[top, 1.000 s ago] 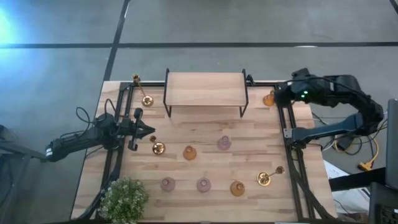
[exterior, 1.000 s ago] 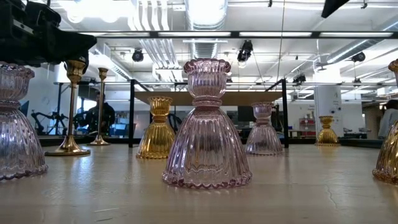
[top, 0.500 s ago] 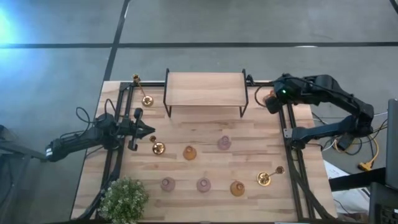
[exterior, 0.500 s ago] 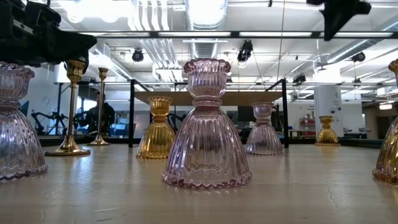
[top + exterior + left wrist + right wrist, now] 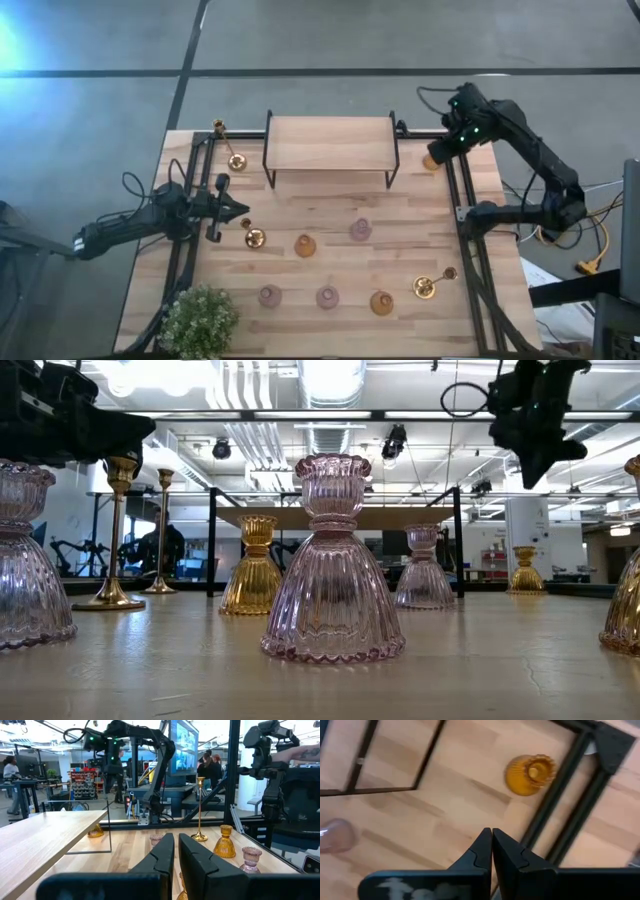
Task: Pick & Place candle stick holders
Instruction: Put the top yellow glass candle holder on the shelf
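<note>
The table (image 5: 420, 215) was pale wood planks with black rails down both sides. A small wooden shelf (image 5: 330, 145) stood at its far edge, a leafy plant (image 5: 200, 320) at the near left corner. Nine candle holders stood apart on it: three gold ones (image 5: 254, 238), three amber glass ones (image 5: 305, 245) and three pink glass ones (image 5: 327, 296).

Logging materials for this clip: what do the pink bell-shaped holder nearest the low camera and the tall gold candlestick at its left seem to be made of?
The pink holder looks like clear tinted glass: the room shows through its vertical ribs, which catch bright highlights. The tall gold candlestick looks like polished metal, perhaps brass: its thin stem and round base have a mirror-like shine, though plating cannot be ruled out.
</note>
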You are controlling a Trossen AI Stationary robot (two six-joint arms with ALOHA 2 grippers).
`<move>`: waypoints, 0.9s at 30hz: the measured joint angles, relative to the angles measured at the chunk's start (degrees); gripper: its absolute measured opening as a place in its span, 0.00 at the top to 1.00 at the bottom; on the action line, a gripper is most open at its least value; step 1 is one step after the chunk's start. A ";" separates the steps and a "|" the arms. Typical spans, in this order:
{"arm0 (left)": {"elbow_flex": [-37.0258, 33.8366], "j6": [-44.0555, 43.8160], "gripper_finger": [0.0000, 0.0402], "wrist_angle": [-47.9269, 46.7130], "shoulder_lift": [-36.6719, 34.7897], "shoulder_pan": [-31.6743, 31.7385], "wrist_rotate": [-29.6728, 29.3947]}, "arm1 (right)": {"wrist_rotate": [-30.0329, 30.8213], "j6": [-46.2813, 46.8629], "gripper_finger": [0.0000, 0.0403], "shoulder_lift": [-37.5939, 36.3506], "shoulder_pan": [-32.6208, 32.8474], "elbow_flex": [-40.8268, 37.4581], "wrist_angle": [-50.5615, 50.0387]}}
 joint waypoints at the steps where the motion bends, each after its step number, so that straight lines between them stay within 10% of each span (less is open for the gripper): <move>1: 0.00 0.00 0.93 -0.16 0.02 0.02 0.00 | -0.58 -0.12 0.98 0.14 0.09 0.38 0.11; 13: 0.00 0.00 0.93 -0.45 0.59 0.02 0.02 | -10.52 6.98 0.98 9.23 9.88 6.18 10.01; 27: 0.00 0.00 0.93 -0.44 0.67 0.01 0.01 | 43.81 13.50 0.98 10.43 17.27 7.52 42.09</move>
